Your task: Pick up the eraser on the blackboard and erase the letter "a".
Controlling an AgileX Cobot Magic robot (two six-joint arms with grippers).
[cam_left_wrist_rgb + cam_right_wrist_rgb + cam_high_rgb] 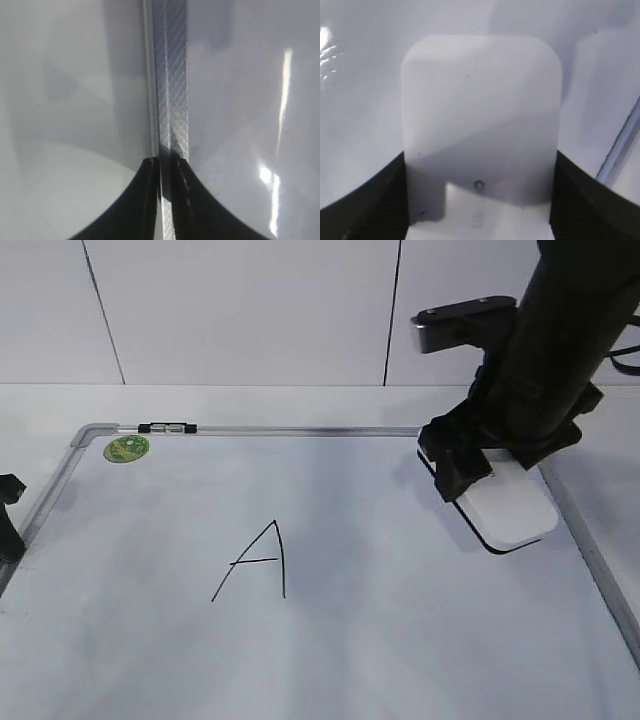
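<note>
The white eraser (pixel 512 508) lies flat at the right side of the blackboard (pixel 400 640), close to its right frame. My right gripper (pixel 472 465) is shut on it, a finger on each long side; in the right wrist view (pixel 477 200) the eraser (pixel 480 110) fills the gap between the fingers. I cannot tell whether it touches the board. No lowercase "a" shows; only a capital "A" (pixel 262 562) is on the board. My left gripper (pixel 8 525) is at the board's left edge, its jaws (pixel 167 167) shut on the grey frame strip (pixel 170 75).
A round green sticker (pixel 126 448) and a black-silver clip (pixel 167 427) sit at the board's far left corner. The board lies on a white table (pixel 300 400) with a white panelled wall behind. The right frame edge (pixel 620 150) runs close to the eraser.
</note>
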